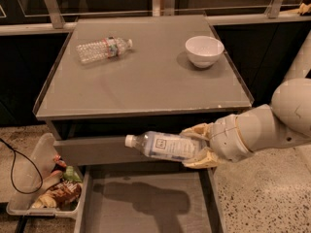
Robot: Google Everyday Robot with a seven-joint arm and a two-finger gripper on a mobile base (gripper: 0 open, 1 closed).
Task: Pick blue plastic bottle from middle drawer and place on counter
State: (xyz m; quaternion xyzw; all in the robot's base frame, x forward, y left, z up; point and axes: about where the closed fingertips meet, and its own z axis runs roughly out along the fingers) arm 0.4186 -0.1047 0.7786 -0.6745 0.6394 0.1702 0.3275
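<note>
The blue plastic bottle (165, 146) lies sideways in my gripper (198, 144), white cap pointing left, label with a dark square mark facing the camera. The gripper is shut on the bottle's base end and holds it in the air in front of the cabinet, above the open middle drawer (146, 203) and below the level of the counter (141, 76). The drawer's bare grey floor shows the shadow of the bottle and arm. My arm (272, 125) comes in from the right.
A clear ribbed water bottle (102, 49) lies on the counter's back left. A white bowl (204, 50) stands at its back right. A clear bin of snack packets (43, 188) sits on the floor to the left of the drawer, with a black cable beside it.
</note>
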